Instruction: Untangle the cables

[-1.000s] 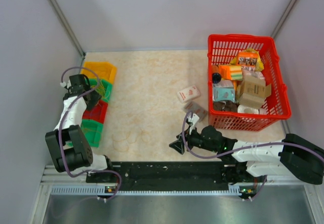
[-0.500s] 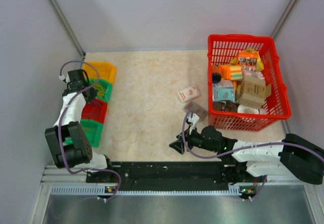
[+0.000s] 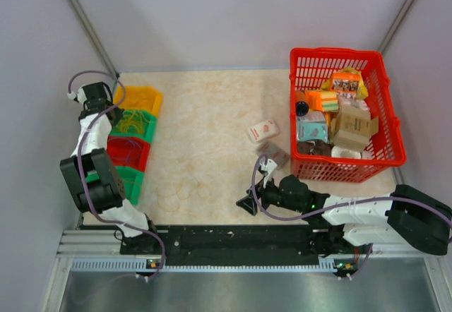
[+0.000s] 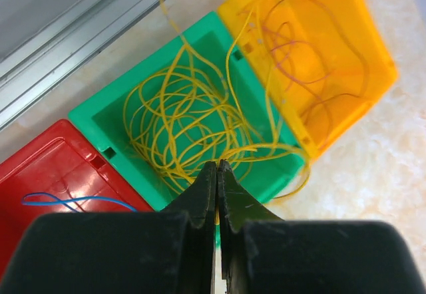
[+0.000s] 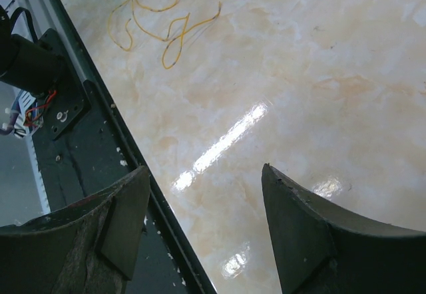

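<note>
A tangle of thin yellow cables [image 4: 180,118] fills the green bin [image 4: 113,118], with a few strands trailing over its rim. My left gripper [image 4: 217,164] hangs above that bin's edge, shut on yellow strands that converge at its tips. From above, the left gripper [image 3: 111,117] sits at the far left beside the cables [image 3: 133,123]. Orange and reddish cables [image 4: 299,61] lie in the yellow bin [image 4: 373,74]. More yellow cables [image 5: 153,14] lie loose on the table, also visible from above as faint loops [image 3: 180,193]. My right gripper [image 5: 205,169] is open and empty above bare table, low near the front rail [image 3: 247,204].
A red bin [image 4: 46,167] holds a blue strand [image 4: 66,201]. Another green bin [image 3: 128,182] stands nearer me. A red basket [image 3: 346,165] of packages stands at the right, two small boxes [image 3: 263,130] beside it. A black base rail [image 5: 80,147] runs by the right gripper.
The left gripper closed over the green bin, then moved toward the far wall with yellow strands pinched. The right arm stayed still.
</note>
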You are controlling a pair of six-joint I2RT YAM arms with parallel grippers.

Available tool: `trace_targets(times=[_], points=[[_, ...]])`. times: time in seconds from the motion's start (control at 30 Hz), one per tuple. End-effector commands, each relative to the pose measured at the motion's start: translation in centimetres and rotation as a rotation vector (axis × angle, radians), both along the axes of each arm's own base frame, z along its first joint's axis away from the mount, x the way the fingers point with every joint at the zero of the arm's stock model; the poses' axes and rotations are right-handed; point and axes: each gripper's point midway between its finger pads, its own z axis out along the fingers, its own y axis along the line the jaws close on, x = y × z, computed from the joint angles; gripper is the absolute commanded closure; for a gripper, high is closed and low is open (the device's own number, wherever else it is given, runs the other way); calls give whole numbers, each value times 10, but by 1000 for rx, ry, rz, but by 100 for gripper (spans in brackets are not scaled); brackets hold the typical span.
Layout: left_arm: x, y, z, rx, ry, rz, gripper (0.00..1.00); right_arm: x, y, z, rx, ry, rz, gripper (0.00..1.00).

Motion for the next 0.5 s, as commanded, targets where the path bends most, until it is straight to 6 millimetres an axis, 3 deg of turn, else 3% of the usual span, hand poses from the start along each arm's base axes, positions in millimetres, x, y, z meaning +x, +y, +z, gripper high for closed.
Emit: trace_targets(times=[0.0, 0.13, 0.23, 0.3, 0.37, 0.47], points=[[-1, 18, -19, 3, 48, 68, 100, 5, 13, 22, 55, -31, 0, 33], [-6, 34, -29, 3, 96, 114, 100, 5, 12, 21, 54, -32, 2, 33], [-8, 33, -25, -41, 119, 125, 100, 4, 11, 21, 56, -31, 1, 33], [-13, 31, -15, -49, 117, 140, 84, 5, 12, 22, 59, -33, 1, 33], [-20, 30, -4, -53, 92, 164, 53, 4, 12, 21, 55, -30, 1, 33], [-35, 16, 24, -49, 23, 133, 25, 4, 11, 21, 56, -31, 1, 33]])
